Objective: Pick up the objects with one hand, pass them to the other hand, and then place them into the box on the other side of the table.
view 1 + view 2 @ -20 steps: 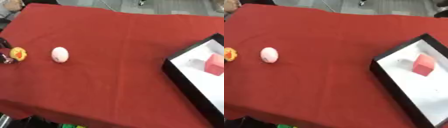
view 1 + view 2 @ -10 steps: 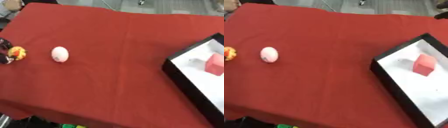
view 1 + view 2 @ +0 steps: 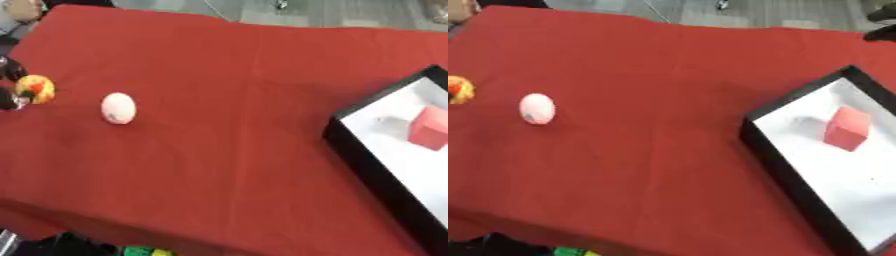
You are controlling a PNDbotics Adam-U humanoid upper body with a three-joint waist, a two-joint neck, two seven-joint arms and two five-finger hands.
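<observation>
At the left edge of the left eye view, dark fingers (image 3: 10,70) of the left hand (image 3: 9,97) sit above and below a small yellow-and-orange object (image 3: 35,88), apparently pinching it, though most of the hand is cut off by the frame. The right hand shows only at the top right edge of the right eye view.

The likely trouble is the thin hold: only the fingertips seem to meet the rounded little thing, so it may slip or roll out as it is lifted toward a handover. Just beside it lies a round white ball, and a dropped toy or a swinging finger could knock it rolling across the red tablecloth (image 3: 658,90).

The yellow thing's facing cannot be made out.

Well apart, on the right side, a black-rimmed box (image 3: 773,148) with a white floor holds a red cube (image 3: 848,128).
</observation>
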